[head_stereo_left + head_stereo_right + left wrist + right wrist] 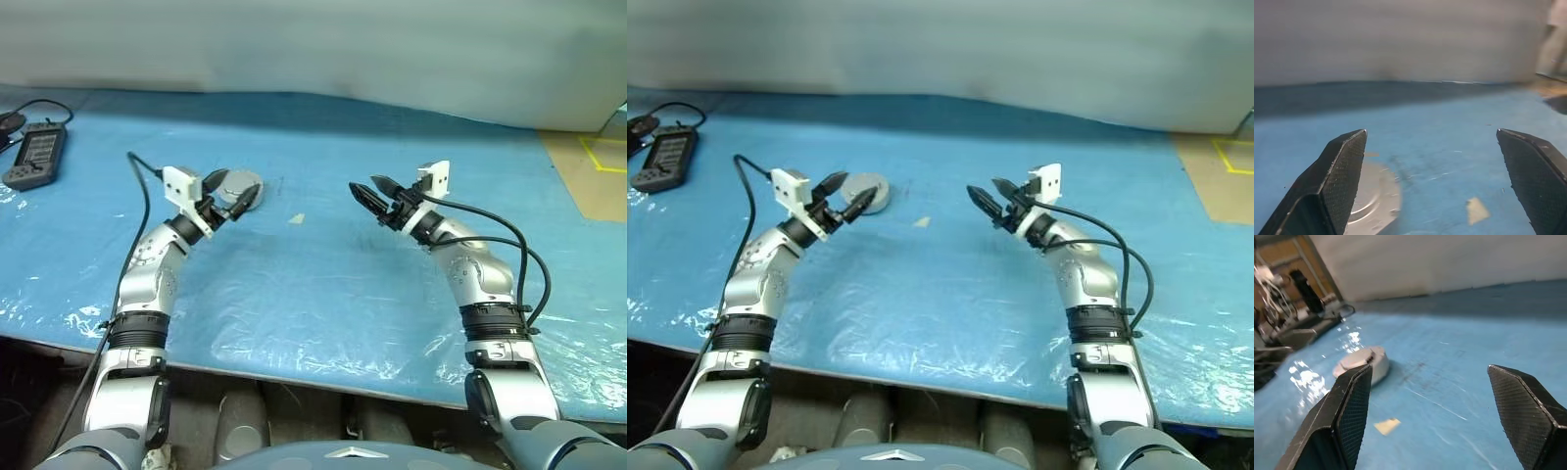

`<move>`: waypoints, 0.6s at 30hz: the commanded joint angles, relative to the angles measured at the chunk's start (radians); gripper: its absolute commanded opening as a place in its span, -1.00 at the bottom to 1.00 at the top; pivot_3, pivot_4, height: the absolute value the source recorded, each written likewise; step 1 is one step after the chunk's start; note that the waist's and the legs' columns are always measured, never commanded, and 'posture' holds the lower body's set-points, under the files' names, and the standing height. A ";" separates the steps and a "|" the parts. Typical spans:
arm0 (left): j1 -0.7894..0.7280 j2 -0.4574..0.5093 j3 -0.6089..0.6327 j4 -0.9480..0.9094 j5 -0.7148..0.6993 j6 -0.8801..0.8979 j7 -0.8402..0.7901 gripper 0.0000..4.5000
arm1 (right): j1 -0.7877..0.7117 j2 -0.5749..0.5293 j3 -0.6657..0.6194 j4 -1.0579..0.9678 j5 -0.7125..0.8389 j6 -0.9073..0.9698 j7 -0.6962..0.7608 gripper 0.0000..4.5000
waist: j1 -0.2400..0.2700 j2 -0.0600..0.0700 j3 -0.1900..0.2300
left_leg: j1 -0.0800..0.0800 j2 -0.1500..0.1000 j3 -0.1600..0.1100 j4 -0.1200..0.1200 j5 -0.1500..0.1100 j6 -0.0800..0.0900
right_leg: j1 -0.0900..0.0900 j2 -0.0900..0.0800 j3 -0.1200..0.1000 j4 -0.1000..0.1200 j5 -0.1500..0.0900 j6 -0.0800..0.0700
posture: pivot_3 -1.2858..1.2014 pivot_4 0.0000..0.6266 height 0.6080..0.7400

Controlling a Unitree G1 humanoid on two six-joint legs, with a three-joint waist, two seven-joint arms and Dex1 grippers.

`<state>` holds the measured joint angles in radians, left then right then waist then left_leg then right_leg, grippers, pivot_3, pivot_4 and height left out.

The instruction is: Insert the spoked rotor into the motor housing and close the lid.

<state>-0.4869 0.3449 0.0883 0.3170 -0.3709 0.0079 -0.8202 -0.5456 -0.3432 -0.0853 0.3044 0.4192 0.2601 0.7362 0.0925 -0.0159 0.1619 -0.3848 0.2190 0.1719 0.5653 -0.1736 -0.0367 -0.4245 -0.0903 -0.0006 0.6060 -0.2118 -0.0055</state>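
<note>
Housing [868, 192], seemingly lidded, beside left pincer [848, 199].

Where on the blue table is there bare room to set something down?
Between the open left gripper and open right gripper, near the small tan scrap, the blue table lies bare. It is clear of the round silver lidded housing and the black handheld controller.
</note>
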 commanded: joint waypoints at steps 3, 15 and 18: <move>0.015 0.012 -0.081 -0.016 0.032 -0.013 -0.110 0.99 | 0.006 -0.092 0.041 0.041 -0.095 -0.134 0.121 0.81 | -0.004 0.000 0.000 | 0.000 0.000 0.001 0.000 0.000 0.000 | 0.000 0.000 0.000 0.000 0.000 0.000 | 0.03 -0.52 1.00; 0.026 0.006 -0.179 0.007 0.068 -0.031 -0.248 1.00 | 0.112 -0.195 0.068 -0.013 -0.142 -0.136 0.237 0.99 | -0.004 0.000 0.000 | 0.002 0.003 0.003 0.000 0.000 0.001 | -0.001 0.001 0.000 0.001 -0.001 -0.003 | 0.03 -0.52 1.00; 0.017 0.005 -0.176 0.020 0.071 -0.020 -0.251 1.00 | 0.112 -0.187 0.043 -0.027 -0.120 -0.127 0.228 0.99 | -0.003 0.000 0.000 | 0.002 0.003 0.003 0.001 0.000 0.001 | -0.001 0.001 0.001 0.001 0.000 -0.003 | 0.03 -0.52 1.00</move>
<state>-0.4540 0.3463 -0.0890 0.3418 -0.3041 -0.0022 -1.0658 -0.4344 -0.5247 -0.0081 0.3301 0.2769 0.1401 0.9695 0.0894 -0.0157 0.1620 -0.3830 0.2216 0.1750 0.5662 -0.1739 -0.0356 -0.4250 -0.0895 0.0001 0.6070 -0.2123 -0.0089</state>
